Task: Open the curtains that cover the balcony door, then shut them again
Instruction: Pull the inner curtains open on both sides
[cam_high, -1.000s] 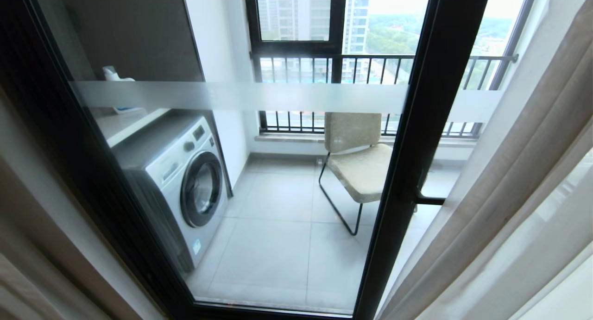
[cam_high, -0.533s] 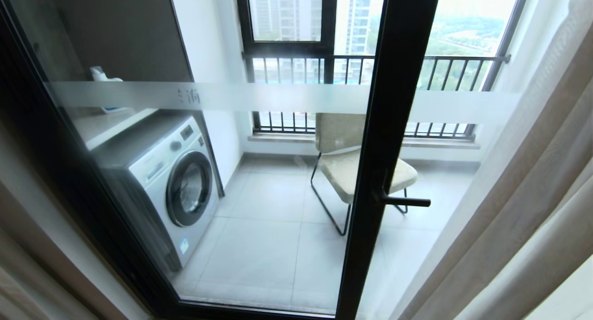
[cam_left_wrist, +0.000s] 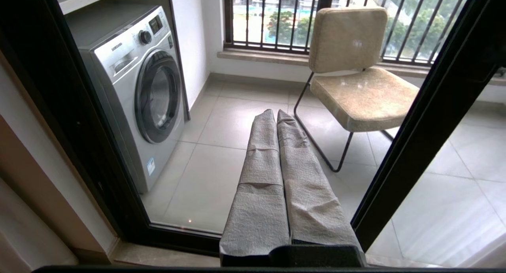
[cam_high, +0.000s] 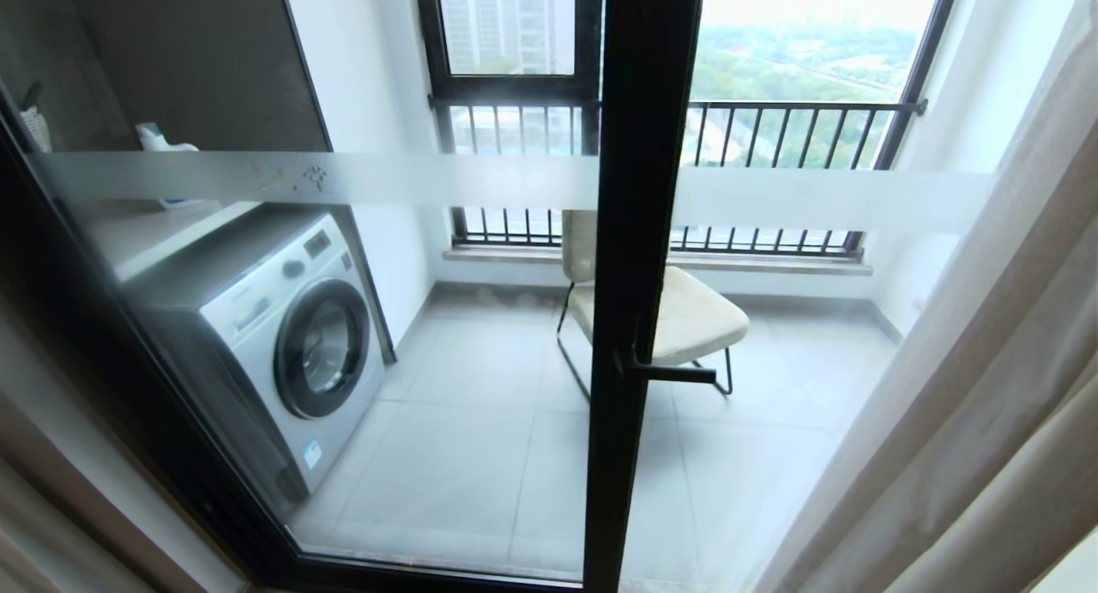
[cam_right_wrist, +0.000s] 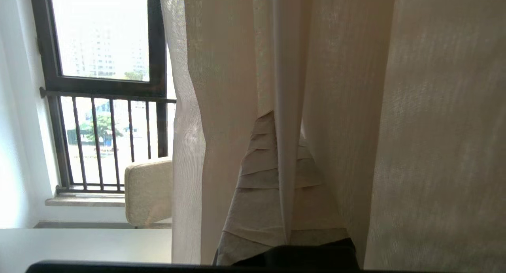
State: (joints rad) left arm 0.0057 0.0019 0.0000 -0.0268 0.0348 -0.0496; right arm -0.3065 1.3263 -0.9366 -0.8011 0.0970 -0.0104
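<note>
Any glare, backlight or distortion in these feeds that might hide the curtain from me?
Head view: wide-angle bend tilts the balcony door frame; the sky is washed out; the curtains at the right edge read clearly. Right wrist view: the window behind is blown out, yet the fabric pinched between the right gripper fingers shows well. Left wrist view: evenly lit, faint reflections on the glass.
</note>
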